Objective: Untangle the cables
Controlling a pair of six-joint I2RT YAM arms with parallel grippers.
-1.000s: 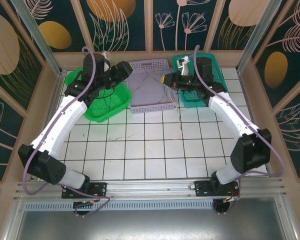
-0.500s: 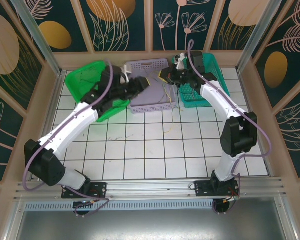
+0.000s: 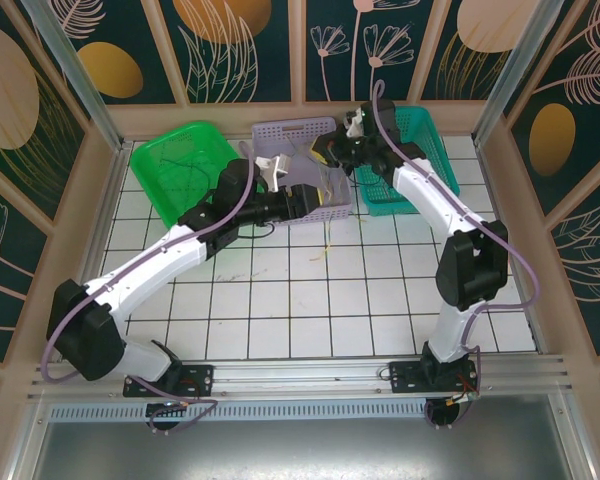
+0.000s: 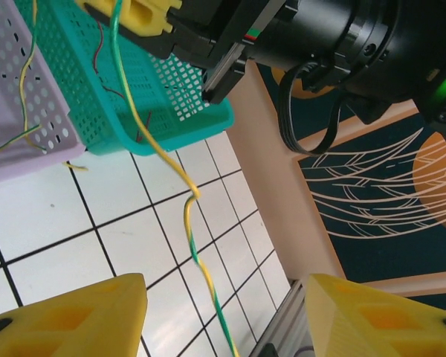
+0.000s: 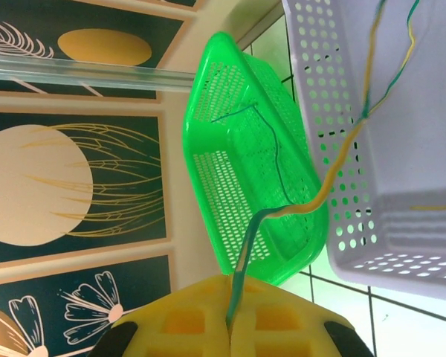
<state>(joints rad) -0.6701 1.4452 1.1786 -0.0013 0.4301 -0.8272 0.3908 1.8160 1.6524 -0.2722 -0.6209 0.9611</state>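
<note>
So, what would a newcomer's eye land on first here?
The yellow-green cable hanging from the shut right gripper over the lilac basket, at centre back. Then the left gripper just in front, fingers apart, with that cable passing between them untouched. Flanking them, a bright green basket far left and a teal basket far right.

You have the lavender basket at the far middle of the white tiled table. Just left of it you'll see a bright green basket, set askew. Close on its right stands a teal basket. Behind it rise dark floral wall panels.
</note>
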